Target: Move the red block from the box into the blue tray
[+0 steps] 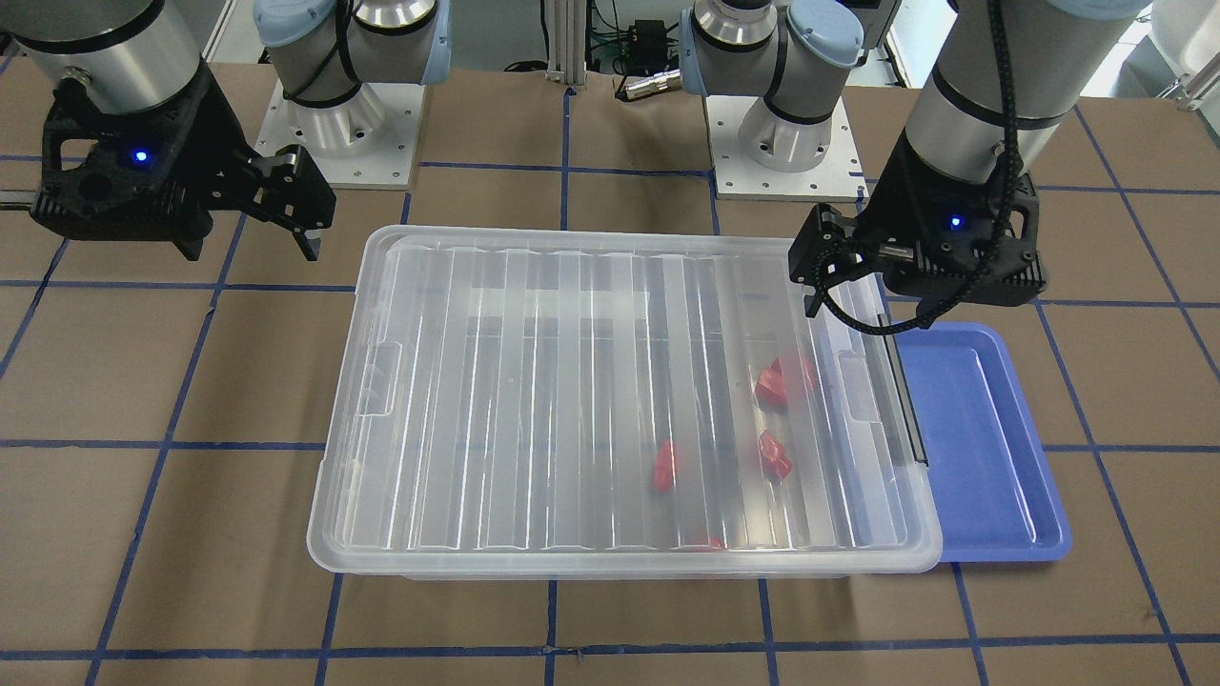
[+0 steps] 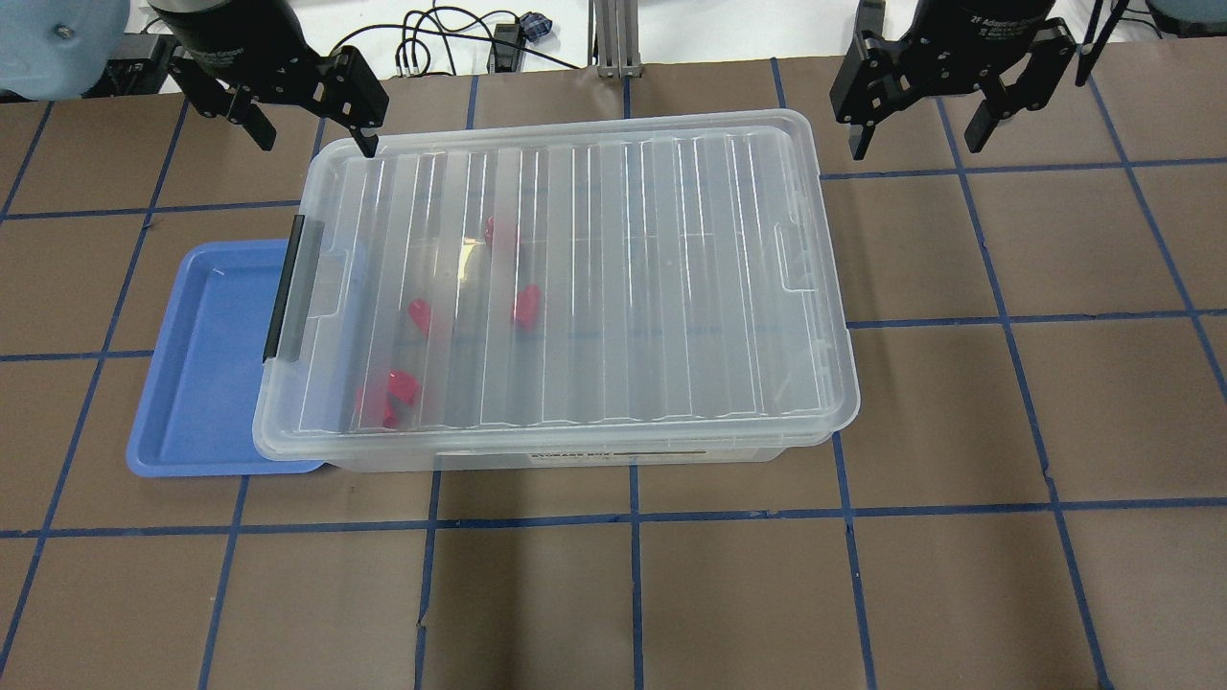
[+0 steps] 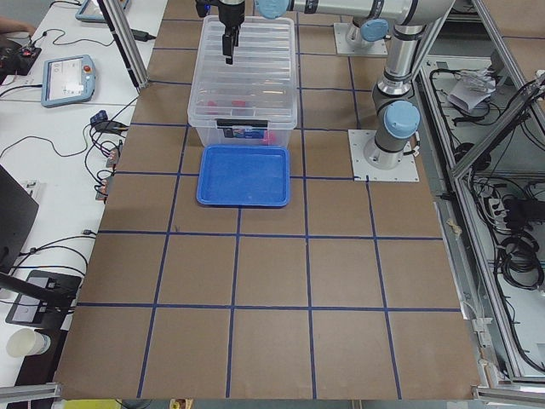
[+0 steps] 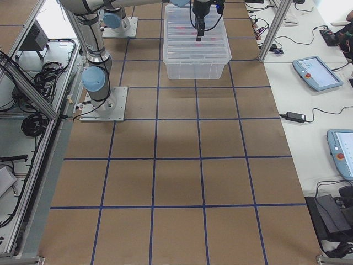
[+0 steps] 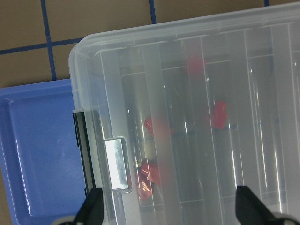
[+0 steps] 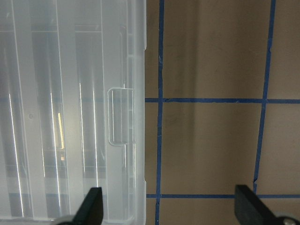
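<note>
The box (image 1: 534, 381) is a clear bin with its ribbed lid shut, in the middle of the table (image 2: 652, 287). Several red blocks (image 1: 772, 386) lie inside near its black latch end and show through the lid (image 2: 398, 393), also in the left wrist view (image 5: 150, 173). The blue tray (image 1: 991, 448) lies empty beside the latch end, partly under the box's rim (image 2: 201, 364). My left gripper (image 2: 314, 142) is open and empty above the box's latch end. My right gripper (image 2: 913, 149) is open and empty above bare table beyond the box's other end.
The black latch bar (image 5: 82, 150) runs along the box's edge over the tray. The brown table has a blue tape grid (image 2: 844, 517). The arm bases (image 1: 343, 133) stand behind the box. Operator tables with tablets show in the side views (image 3: 72, 77).
</note>
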Controlling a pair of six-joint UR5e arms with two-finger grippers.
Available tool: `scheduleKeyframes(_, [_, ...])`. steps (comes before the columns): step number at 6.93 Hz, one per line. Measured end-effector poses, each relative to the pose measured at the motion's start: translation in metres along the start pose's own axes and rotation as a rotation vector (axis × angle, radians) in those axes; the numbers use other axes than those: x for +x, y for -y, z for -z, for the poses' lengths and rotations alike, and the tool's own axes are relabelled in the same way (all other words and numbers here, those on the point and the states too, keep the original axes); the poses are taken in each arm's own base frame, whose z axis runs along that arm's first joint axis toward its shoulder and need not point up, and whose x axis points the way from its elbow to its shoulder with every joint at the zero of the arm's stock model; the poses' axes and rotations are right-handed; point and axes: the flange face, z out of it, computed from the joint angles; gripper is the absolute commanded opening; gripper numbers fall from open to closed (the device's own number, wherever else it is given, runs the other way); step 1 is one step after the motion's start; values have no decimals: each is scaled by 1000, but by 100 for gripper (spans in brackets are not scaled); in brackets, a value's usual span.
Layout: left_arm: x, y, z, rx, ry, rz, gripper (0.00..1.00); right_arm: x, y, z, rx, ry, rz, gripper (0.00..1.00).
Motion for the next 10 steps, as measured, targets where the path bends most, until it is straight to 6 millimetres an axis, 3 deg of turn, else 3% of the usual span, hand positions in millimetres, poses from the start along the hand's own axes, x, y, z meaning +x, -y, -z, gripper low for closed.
scheduleKeyframes(4, [0,0,0,0,0,0,100,-1,5,-1,19,2,3,100])
scheduleKeyframes(5, [0,0,-1,-1,0,0,100,-4,10,-10,30,2,3,100])
scheduleKeyframes(7, [0,0,-1,-2,0,0,100,-9,30,-79,53,2,5,100])
scheduleKeyframes(8, [0,0,-1,-2,0,0,100,-9,29,-116,52,2,2,100])
scheduleKeyframes(10, [0,0,-1,-3,0,0,100,-9,34,-160,106,2,-3,100])
